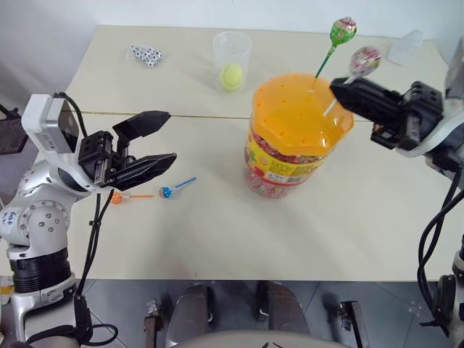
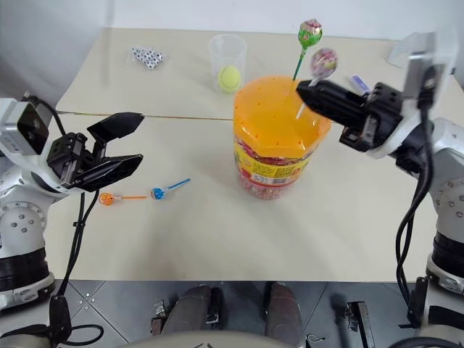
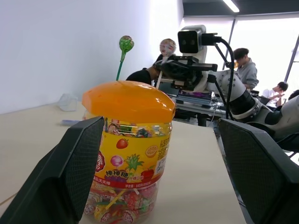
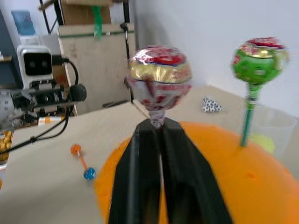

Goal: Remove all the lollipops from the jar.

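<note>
The robot's right gripper (image 1: pixel 339 90) reaches in over the jar (image 1: pixel 293 138), its two black fingers pinched together on the white stick of the pink-white lollipop (image 1: pixel 365 61), whose shiny wrapped head stands just above the fingertips. The stick slants down toward the wide orange lid (image 1: pixel 299 112), though whether its lower end still sits in one of the lid's small holes cannot be told. Beside it, the green lollipop (image 1: pixel 342 30) stands in the lid on its green stick, leaning slightly, its head the highest thing over the jar. The clear tub, packed with wrapped candy behind a yellow-red label, stands upright near the middle of the pale table (image 1: pixel 348 239). Off to the robot's left, the left gripper (image 1: pixel 156 138) hangs above the table with its fingers spread wide and nothing between them, pointed toward the jar and well apart from it. Below that gripper, the orange lollipop (image 1: pixel 117 196) and the blue lollipop (image 1: pixel 166 192) lie flat on the tabletop, side by side and close together. At the far side of the table a small clear cup (image 1: pixel 232 59) holds a yellow ball (image 1: pixel 231 76), and a cluster of black-and-white pieces (image 1: pixel 146 55) lies near the far left corner.
</note>
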